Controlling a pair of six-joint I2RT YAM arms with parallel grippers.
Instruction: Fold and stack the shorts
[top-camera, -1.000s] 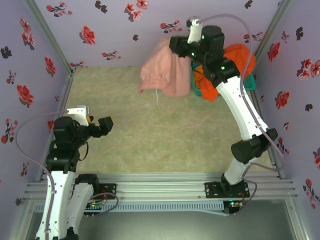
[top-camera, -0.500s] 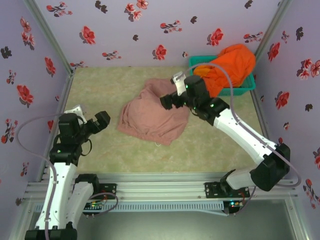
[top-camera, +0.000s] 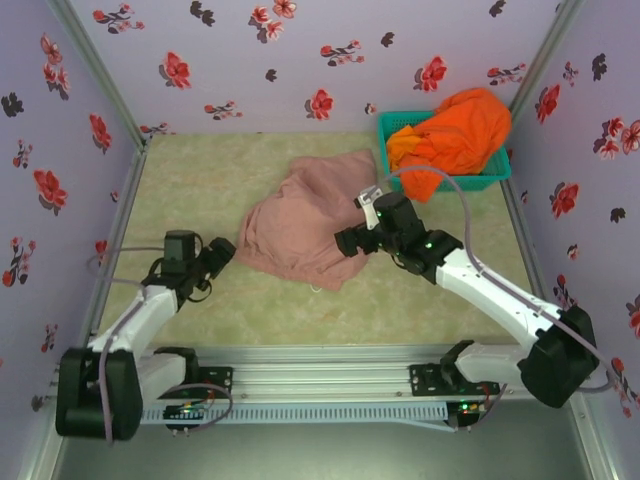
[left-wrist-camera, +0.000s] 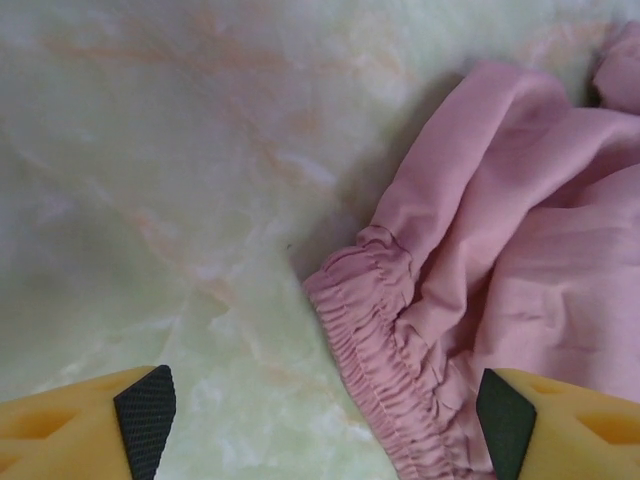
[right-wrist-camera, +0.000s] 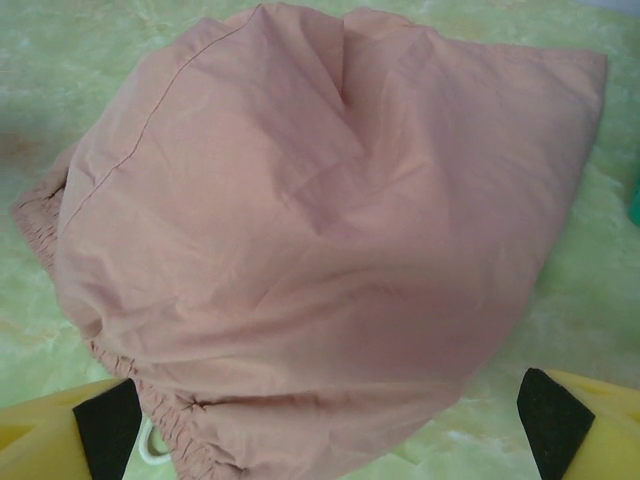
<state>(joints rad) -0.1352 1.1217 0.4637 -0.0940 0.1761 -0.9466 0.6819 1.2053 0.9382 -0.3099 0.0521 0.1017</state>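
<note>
I see the pink shorts (top-camera: 300, 228) crumpled at mid-frame on the table (top-camera: 200, 180). My left gripper (top-camera: 218, 255), jaws apart, sits just lower left of their elastic waistband (left-wrist-camera: 380, 330). My right gripper (top-camera: 350, 242), also spread wide, is at their right edge. The orange shorts (top-camera: 455, 135) are heaped in the basket (top-camera: 490, 180), upper right.

The left arm stretches low and forward from its base at the near left. Its left gripper (top-camera: 222, 251) points toward the middle, with the two yellow, black-padded fingers (left-wrist-camera: 145, 408) spread wide apart. The right arm bends out from its base at the near right and reaches leftward across the middle, its right gripper (top-camera: 346, 241) angled downward, jaws likewise parted wide.
</note>
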